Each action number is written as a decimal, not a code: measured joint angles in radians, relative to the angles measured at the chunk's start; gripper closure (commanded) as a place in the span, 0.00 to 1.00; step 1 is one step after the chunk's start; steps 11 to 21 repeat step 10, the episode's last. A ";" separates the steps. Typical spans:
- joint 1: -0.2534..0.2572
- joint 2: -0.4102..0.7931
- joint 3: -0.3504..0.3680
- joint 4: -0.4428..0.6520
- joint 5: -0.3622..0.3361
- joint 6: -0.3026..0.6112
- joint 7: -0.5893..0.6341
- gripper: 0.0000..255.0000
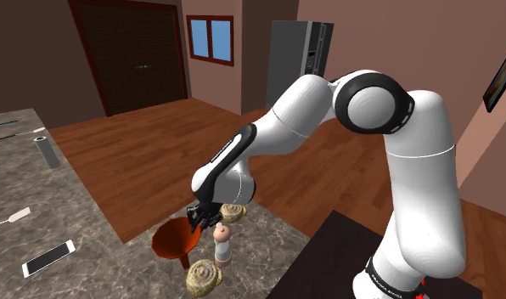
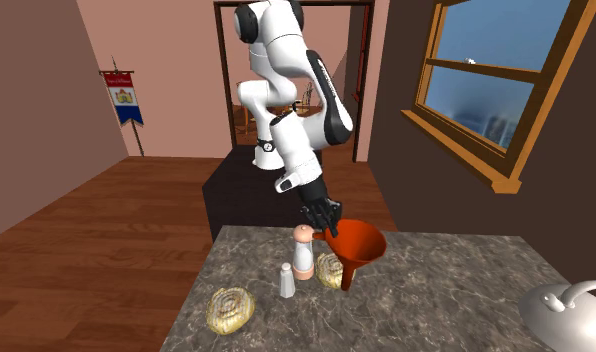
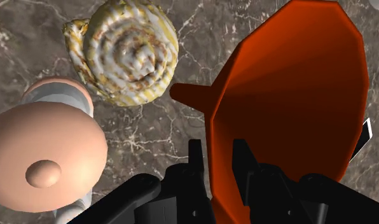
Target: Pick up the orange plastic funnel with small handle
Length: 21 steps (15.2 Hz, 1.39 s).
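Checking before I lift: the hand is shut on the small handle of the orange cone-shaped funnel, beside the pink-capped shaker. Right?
Not quite. The hand is shut on the rim wall of the orange cone-shaped funnel, not its small handle, which juts out free toward the swirled bun. The pink-capped shaker is beside it, as the wrist view shows.
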 measured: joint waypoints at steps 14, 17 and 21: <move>0.040 -0.123 -0.058 -0.032 -0.097 -0.087 0.124 1.00; 0.040 -0.123 -0.058 -0.032 -0.097 -0.087 0.124 1.00; 0.040 -0.123 -0.058 -0.032 -0.097 -0.087 0.124 1.00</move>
